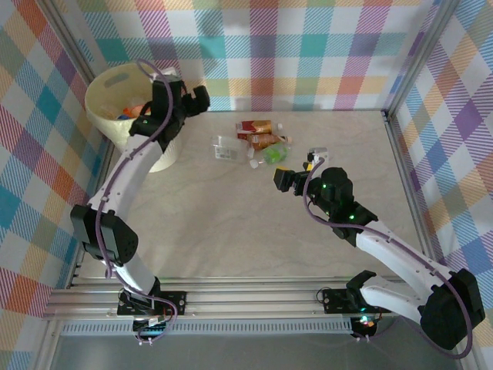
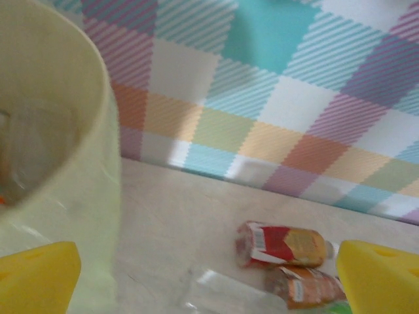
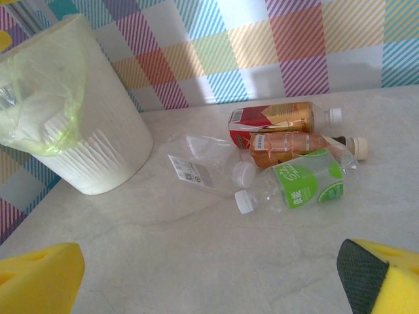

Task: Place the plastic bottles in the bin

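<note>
The open, empty right gripper sits just in front of the bottles near the worktop's far edge. The open left gripper hangs beside the bin.

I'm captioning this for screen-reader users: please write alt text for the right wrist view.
Four plastic bottles lie clustered on a pale table near a plaid wall: red-labelled, orange-labelled, green-labelled and one clear. The pale bin stands to their left; open yellow fingers fill the bottom corners, holding nothing.
</note>
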